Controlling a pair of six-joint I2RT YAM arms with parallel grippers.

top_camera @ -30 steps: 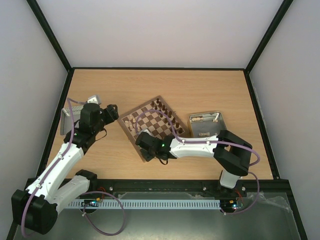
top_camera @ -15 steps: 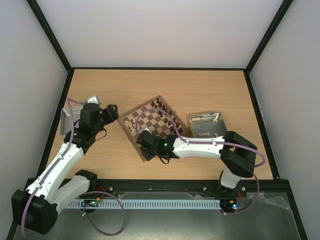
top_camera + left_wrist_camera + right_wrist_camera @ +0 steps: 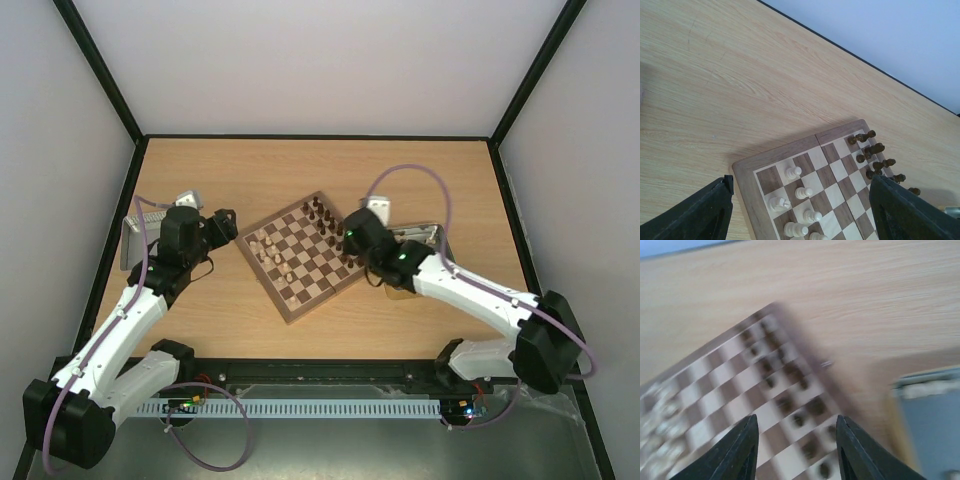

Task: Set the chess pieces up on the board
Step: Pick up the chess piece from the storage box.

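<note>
1. Top external view: the board (image 3: 300, 262) sits tilted at mid-frame. The chess pieces (image 3: 272, 252) are gathered on its left squares, and dark chessmen (image 3: 325, 215) line its upper-right edge. The cream side looks only partly filled.
2. The right gripper (image 3: 352, 236) hovers over the board's right edge, between the board and the metal tin (image 3: 437, 236) at centre right. In the blurred right wrist view its fingers (image 3: 735, 450) are spread with nothing between them. Pale shapes lie in the tin, so I judge it is placed to fetch another piece.
3. The left gripper (image 3: 226, 221) hangs just off the board's left corner, jaws wide apart and empty, probably waiting clear of the squares.
4. In the left wrist view, the cream pieces stand at lower centre, just ahead of that gripper. In the right wrist view they sit far lower left, well apart from its fingers.
</note>
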